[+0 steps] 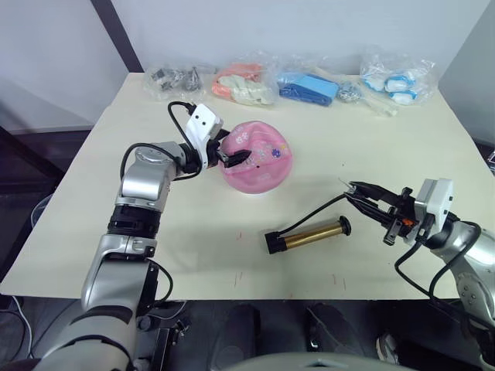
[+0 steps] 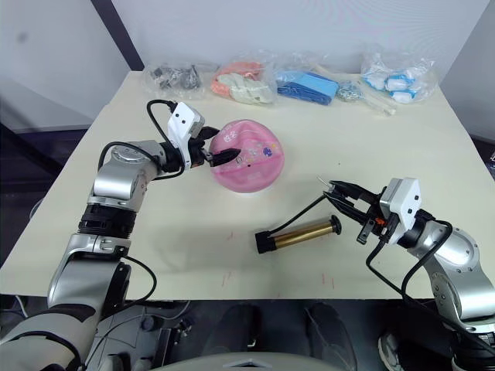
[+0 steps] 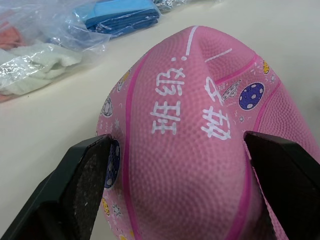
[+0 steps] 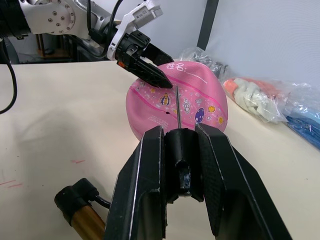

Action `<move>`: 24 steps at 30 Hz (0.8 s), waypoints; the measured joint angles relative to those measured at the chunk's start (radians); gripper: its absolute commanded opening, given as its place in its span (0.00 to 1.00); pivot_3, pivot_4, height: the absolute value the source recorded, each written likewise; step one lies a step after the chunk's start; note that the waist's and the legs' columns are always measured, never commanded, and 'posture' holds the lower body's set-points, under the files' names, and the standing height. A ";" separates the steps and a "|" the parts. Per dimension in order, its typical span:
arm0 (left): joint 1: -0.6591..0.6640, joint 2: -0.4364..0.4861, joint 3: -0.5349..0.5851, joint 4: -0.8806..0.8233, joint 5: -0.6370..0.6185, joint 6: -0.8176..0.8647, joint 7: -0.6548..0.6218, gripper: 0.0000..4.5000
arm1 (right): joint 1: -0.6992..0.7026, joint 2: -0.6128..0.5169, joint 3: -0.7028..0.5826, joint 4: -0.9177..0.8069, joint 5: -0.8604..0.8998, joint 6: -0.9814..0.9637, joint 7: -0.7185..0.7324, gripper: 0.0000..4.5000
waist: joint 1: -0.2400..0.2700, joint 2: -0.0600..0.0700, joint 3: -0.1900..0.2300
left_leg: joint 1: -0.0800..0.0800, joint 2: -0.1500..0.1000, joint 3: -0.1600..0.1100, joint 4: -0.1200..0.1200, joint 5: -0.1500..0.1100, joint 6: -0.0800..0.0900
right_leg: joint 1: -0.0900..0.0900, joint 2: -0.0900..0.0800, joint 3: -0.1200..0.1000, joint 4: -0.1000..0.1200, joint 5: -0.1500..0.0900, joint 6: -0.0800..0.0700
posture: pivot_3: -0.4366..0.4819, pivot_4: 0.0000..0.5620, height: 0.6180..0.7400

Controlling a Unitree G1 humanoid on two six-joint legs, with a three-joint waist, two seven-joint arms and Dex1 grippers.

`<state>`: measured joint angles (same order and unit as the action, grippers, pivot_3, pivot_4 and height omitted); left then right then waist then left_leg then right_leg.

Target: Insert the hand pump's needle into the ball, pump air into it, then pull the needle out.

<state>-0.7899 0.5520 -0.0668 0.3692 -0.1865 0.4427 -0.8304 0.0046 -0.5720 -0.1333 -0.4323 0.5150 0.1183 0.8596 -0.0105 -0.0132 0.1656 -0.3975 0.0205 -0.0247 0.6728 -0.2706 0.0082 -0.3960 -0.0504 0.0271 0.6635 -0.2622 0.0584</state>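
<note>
While the pale cream worktop [image 1: 232, 255] carries everything, its largest load is the saggy pink rubber ball with cartoon prints and white characters [image 1: 259, 158], lying left of centre with a dent in its top. Along the far edge lies a row of clear plastic bags [image 1: 309, 83] holding grey, orange-white, blue and white-blue items. Nearer the front edge lies the slim hand pump with a gold-bronze barrel and black end caps [image 1: 308, 233], its long axis running left to right, slightly angled, the right cap a little farther away; its thin black hose curves off to the right. The left claw [image 3: 180, 165] straddles a fold of the ball, fingers spread on either side of that fold. The right claw [image 4: 181, 165] is clamped on the hose's black end fitting, whose thin needle [image 4: 177, 107] points toward the ball, well short of it.
</note>
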 measured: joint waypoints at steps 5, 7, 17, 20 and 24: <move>0.001 -0.018 0.014 0.008 0.000 0.000 0.018 0.47 | 0.009 0.002 0.000 0.007 -0.001 -0.013 0.006 0.09 | -0.001 0.000 0.000 | 0.000 0.000 0.000 0.000 0.000 0.000 | 0.000 0.000 0.000 0.000 0.000 0.000 | 0.48 0.27 0.99; 0.004 -0.021 0.014 0.009 0.000 0.001 0.018 0.27 | 0.009 0.002 0.000 0.014 -0.001 -0.014 0.007 0.09 | -0.002 0.000 0.000 | 0.000 0.000 0.000 0.000 0.000 0.000 | 0.000 0.000 0.000 0.000 0.000 0.000 | 0.48 0.27 0.99; 0.048 -0.032 0.025 -0.048 -0.003 0.006 0.042 0.00 | -0.037 -0.015 0.050 0.015 0.001 0.089 -0.017 0.09 | -0.003 0.000 0.000 | 0.000 0.000 -0.001 0.000 0.000 0.000 | 0.000 0.000 0.000 0.000 0.000 0.000 | 0.48 0.27 0.99; 0.052 -0.036 0.026 -0.053 -0.002 0.006 0.054 0.00 | -0.096 -0.030 0.085 0.003 0.004 0.196 -0.054 0.09 | -0.004 0.000 0.000 | 0.000 0.000 -0.002 0.000 0.000 0.000 | 0.000 0.000 0.000 0.001 0.000 0.000 | 0.48 0.27 0.99; 0.067 -0.048 0.028 -0.074 -0.002 0.006 0.068 0.00 | -0.224 -0.046 0.155 -0.009 -0.005 0.377 -0.123 0.09 | -0.003 0.000 0.000 | 0.000 0.000 -0.002 0.000 0.000 0.000 | 0.000 0.000 0.000 0.001 0.000 0.000 | 0.48 0.27 0.99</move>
<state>-0.7227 0.5044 -0.0388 0.2952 -0.1886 0.4490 -0.7627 -0.2189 -0.6185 0.0220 -0.4411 0.5100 0.4949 0.7365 -0.0134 -0.0132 0.1659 -0.3977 0.0206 -0.0267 0.6732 -0.2705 0.0081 -0.3965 -0.0503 0.0267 0.6646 -0.2620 0.0581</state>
